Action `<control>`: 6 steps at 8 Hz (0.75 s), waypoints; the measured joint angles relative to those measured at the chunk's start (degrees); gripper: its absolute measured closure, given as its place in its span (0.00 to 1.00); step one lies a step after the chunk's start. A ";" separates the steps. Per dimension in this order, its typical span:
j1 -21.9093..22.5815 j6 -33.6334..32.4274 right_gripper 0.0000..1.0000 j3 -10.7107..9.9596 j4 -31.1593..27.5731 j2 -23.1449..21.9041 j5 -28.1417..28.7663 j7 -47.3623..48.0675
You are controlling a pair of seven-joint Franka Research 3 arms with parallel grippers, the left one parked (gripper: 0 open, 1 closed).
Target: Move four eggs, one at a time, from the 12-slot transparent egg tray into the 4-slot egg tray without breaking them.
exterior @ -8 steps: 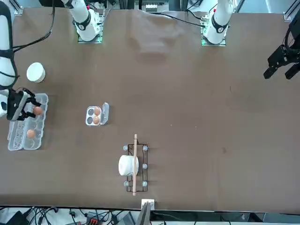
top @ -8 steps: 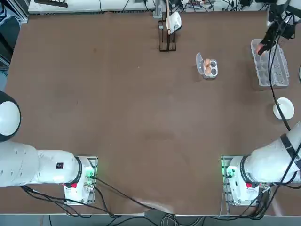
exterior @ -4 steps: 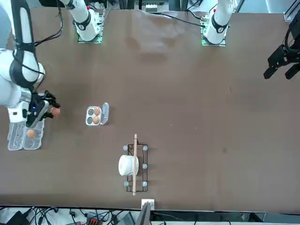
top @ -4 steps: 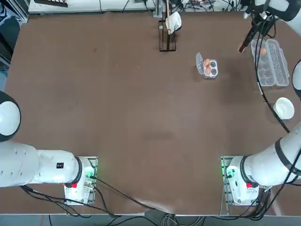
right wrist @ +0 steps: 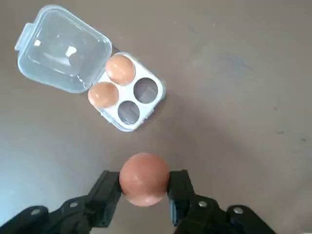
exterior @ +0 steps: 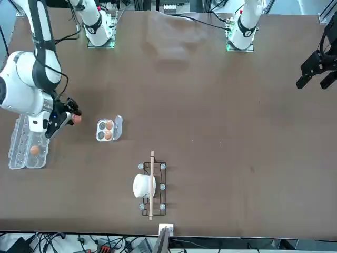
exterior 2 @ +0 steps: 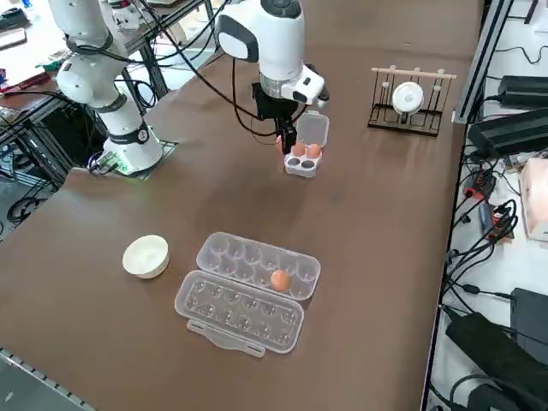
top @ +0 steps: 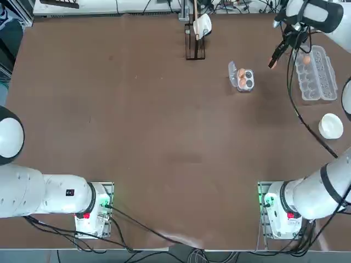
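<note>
The right pincer [right wrist: 145,187], shut on an egg [right wrist: 144,179], has left the big egg box [exterior 2: 241,314] behind. Next it should reach the small egg box [right wrist: 128,113] ahead, where two cups wait.

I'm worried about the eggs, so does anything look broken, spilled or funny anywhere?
Nothing stands out. The right gripper holds one egg with no crack showing, two eggs sit in the 4-slot egg tray, and the white bowl stands upright.

Glossy clear plastic egg carton [exterior 2: 241,308].
</note>
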 joint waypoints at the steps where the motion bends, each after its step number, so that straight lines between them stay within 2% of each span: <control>1: 2.15 2.32 0.43 0.02 -2.34 -0.84 0.00 3.76; 3: 5.76 8.31 0.43 0.05 -7.53 -2.52 0.00 9.02; 6: 8.73 16.22 0.43 0.06 -13.93 -3.27 0.00 13.45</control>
